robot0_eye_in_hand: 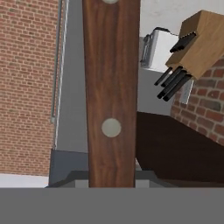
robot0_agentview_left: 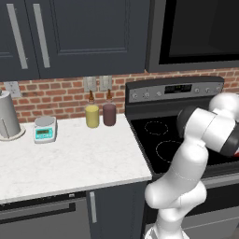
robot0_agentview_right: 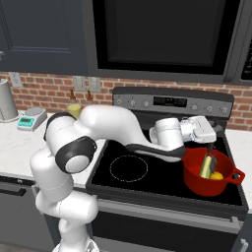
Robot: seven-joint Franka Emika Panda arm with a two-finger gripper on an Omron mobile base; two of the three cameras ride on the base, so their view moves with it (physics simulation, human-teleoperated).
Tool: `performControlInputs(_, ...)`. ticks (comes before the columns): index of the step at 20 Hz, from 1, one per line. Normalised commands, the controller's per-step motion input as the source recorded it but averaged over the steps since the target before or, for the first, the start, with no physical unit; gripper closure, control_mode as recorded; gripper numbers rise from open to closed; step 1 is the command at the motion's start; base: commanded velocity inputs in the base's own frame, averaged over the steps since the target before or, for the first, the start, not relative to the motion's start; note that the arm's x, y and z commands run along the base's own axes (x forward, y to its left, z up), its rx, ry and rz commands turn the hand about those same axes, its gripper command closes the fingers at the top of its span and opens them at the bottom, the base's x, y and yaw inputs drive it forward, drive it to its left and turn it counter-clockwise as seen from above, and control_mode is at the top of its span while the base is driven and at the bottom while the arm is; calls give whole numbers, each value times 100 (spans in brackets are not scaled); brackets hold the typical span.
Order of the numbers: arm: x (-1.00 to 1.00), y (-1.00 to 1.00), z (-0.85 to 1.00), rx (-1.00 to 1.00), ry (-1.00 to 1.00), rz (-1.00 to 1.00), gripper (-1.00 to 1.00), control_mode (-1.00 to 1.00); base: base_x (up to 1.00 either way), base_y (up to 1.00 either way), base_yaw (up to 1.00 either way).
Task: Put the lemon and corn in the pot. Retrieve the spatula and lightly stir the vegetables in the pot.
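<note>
The red pot (robot0_agentview_right: 197,178) stands on the front right burner of the stove. Inside it the corn (robot0_agentview_right: 206,166) leans upright, and the lemon (robot0_agentview_right: 216,175) lies beside it on the right. My gripper (robot0_agentview_right: 210,141) hangs over the pot's far rim, pointing sideways to the right and shut on the spatula (robot0_agentview_right: 212,156). The tool's dark head runs down into the pot next to the corn. Close up in the hand view, the brown riveted handle (robot0_eye_in_hand: 111,100) rises straight from between my fingers.
The black stove top (robot0_agentview_right: 129,168) has a free burner ring left of the pot. On the marble counter (robot0_agentview_left: 70,158) stand a pale yellow jar (robot0_agentview_left: 92,115), a maroon jar (robot0_agentview_left: 109,114), a small scale (robot0_agentview_left: 45,129) and a white appliance (robot0_agentview_left: 8,115). A wooden knife block (robot0_eye_in_hand: 192,48) shows nearby.
</note>
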Motion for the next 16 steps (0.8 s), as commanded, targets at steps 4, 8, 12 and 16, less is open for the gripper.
performControlInputs(4, 0, -21, -25, 0, 0, -1, 100, -100, 0, 0, 0)
performControlInputs(8, 1, -7, -43, 0, 0, 0, 100, -100, 0, 0, 0)
performControlInputs(12, 0, 0, -46, 0, -2, 0, 100, -100, 0, 0, 0)
performControlInputs(16, 0, 0, -43, 0, -4, 0, 100, -100, 0, 0, 0)
